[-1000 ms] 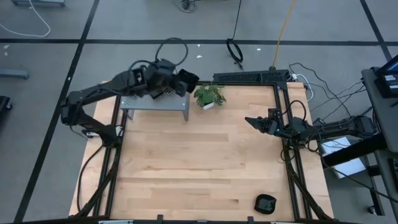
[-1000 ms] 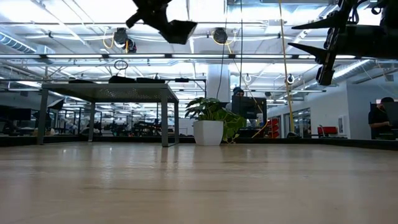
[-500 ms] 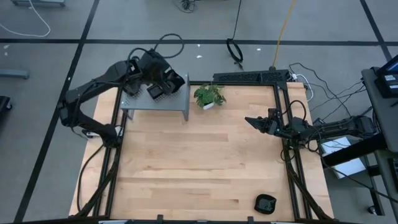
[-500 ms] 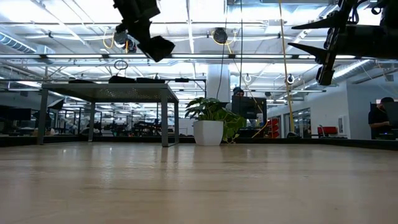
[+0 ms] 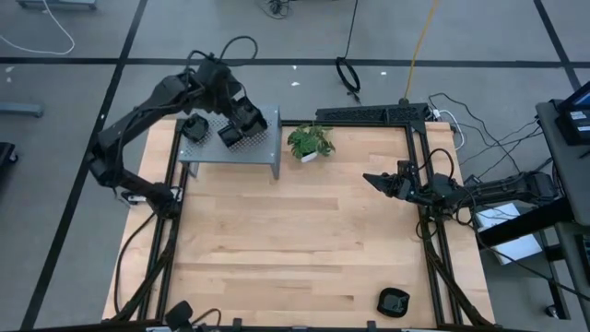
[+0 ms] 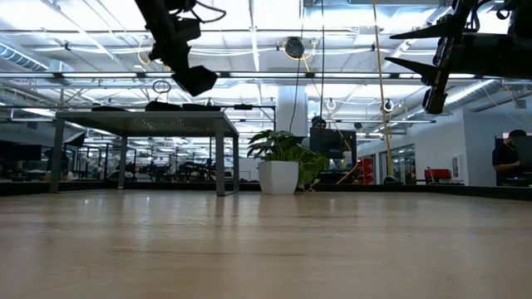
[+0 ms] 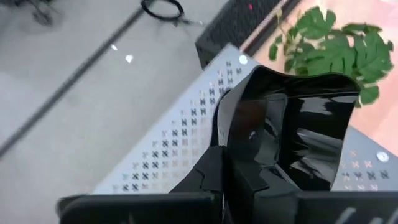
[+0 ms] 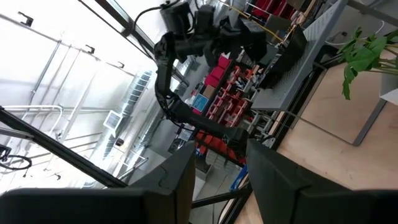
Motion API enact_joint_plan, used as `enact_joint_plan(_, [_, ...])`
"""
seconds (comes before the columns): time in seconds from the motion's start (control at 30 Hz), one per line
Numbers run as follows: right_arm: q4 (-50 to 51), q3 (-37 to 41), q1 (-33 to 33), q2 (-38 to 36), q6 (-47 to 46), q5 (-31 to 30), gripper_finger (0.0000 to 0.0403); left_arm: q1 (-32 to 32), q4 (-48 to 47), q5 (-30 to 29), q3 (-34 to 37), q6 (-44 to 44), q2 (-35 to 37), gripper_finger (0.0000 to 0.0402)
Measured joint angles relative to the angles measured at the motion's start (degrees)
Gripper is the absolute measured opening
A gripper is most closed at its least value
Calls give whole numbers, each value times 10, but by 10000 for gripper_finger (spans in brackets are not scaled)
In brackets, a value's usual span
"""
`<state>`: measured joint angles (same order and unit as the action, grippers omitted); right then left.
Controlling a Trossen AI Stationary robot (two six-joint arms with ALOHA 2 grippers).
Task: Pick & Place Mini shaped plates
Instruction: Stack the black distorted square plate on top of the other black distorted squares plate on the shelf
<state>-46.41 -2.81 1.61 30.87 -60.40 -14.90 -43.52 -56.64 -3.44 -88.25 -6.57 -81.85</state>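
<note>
Plate [image 7: 292, 137] handling looks tricky: glossy black, stiff and probably slick and breakable, so a pinch across one raised edge, as now, seems safest. It is squarish with upturned, wavy sides. The left gripper [image 5: 241, 124] is closed on it, above the perforated grey shelf [image 5: 263, 152], beside the plant [image 5: 310, 141]. The right gripper [image 5: 376, 181] waits with fingers apart at the table's right edge. Another plate [image 5: 393, 301] lies near the front edge.
</note>
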Motion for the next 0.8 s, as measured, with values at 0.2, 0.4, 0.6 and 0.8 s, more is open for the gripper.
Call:
enact_joint_plan(0.2, [0, 0, 0, 0, 0, 0, 130, -14, -3, 25, 0, -6, -23, 24])
enact_joint_plan(0.4, [0, 0, 0, 0, 0, 0, 130, -15, -3, 34, 0, -26, -42, 27])
enact_joint_plan(0.6, [0, 0, 0, 0, 0, 0, 130, -15, 6, 34, 0, -28, -51, 28])
enact_joint_plan(0.8, [0, 0, 0, 0, 0, 0, 130, -15, 32, 29, 0, -34, -46, 55])
